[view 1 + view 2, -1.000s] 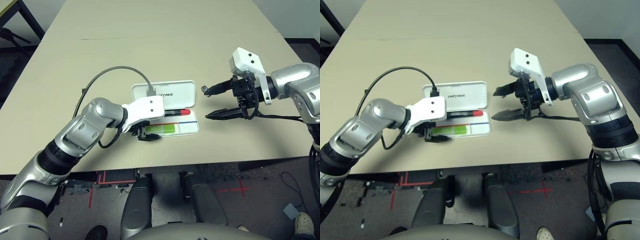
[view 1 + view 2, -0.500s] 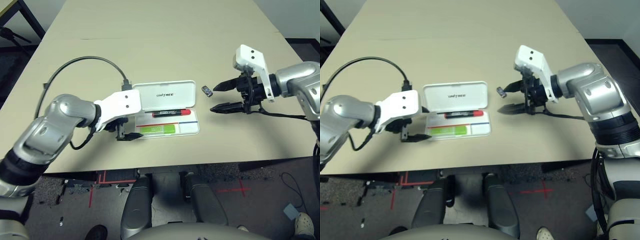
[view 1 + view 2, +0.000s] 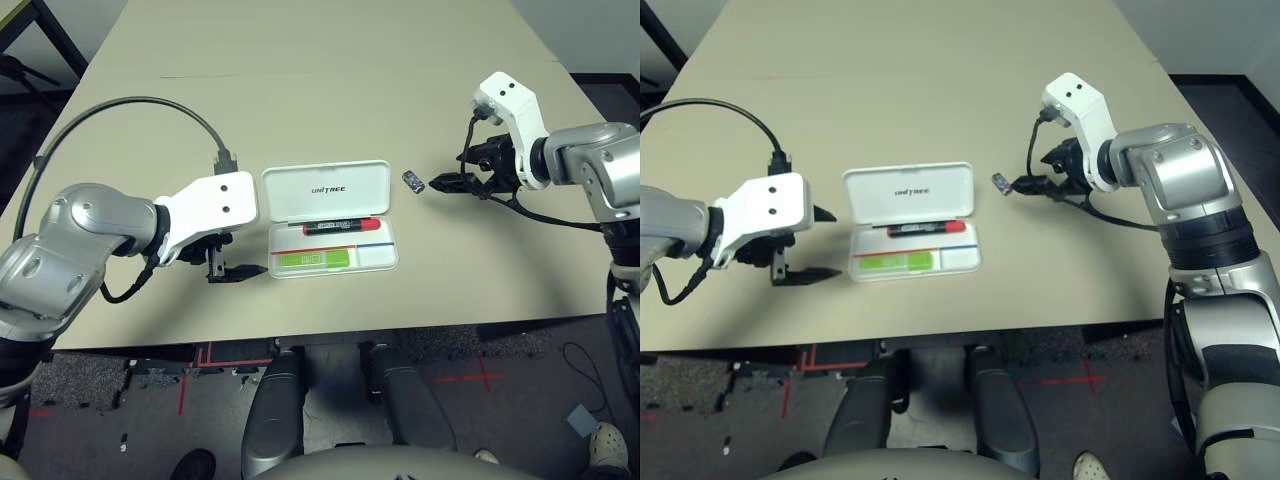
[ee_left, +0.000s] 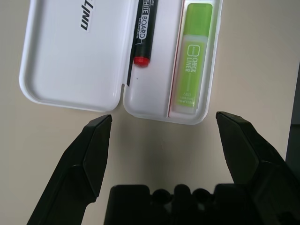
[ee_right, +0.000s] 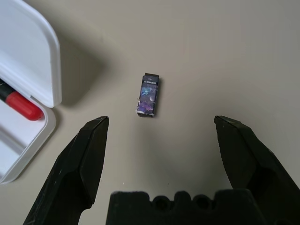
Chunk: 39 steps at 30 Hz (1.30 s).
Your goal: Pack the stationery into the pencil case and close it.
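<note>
1. The pencil case lies open on the table, its flat white lid laid back, so things can be dropped in from above.
2. The marker and highlighter lie side by side in the smooth plastic tray.
3. The small patterned block sits on bare table just beside the case, probably the last piece to pack.
4. The right gripper points at the block, fingers apart and empty.
5. The left gripper hangs beside the case, fingers spread, holding nothing.

marker, highlighter in case, block right
</note>
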Tool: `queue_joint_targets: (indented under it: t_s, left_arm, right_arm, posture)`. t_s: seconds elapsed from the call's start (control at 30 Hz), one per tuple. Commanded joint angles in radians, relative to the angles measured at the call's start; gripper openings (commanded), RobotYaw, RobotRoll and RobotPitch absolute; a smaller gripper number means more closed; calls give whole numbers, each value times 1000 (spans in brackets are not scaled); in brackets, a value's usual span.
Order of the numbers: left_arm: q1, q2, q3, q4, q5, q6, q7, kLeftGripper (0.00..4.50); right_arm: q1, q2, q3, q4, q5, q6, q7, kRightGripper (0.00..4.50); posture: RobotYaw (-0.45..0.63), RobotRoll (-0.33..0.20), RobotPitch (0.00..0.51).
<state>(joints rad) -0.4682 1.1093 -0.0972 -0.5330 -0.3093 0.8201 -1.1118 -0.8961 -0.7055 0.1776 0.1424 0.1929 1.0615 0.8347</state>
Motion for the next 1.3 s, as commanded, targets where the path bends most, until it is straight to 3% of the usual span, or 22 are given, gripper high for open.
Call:
queue_joint_targets:
  t_s: [0.03, 0.37, 0.6, 1.0, 1.3]
  left_arm:
    - [-12, -17, 20, -12, -34, 16, 14, 4471]
    - [-36, -38, 80, -29, -128, 69, 45, 4471]
    - [-83, -74, 145, -30, -247, 142, 77, 4471]
    - [-65, -51, 128, -23, -253, 115, 93, 4471]
    - [-58, -41, 118, -24, -250, 106, 91, 4471]
  right_arm:
    - [-4, 39, -16, 60, -27, -36, -67, 4500]
    - [21, 154, 2, 182, -62, -190, -145, 4500]
    - [53, 215, 7, 225, -88, -259, -178, 4500]
    - [84, 261, -4, 268, -121, -309, -216, 4500]
    - [73, 297, -22, 245, -110, -201, -240, 4500]
  posture:
    - [99, 0, 215]
    - [119, 0, 206]
    - [119, 0, 206]
    - [123, 0, 204]
    - [123, 0, 208]
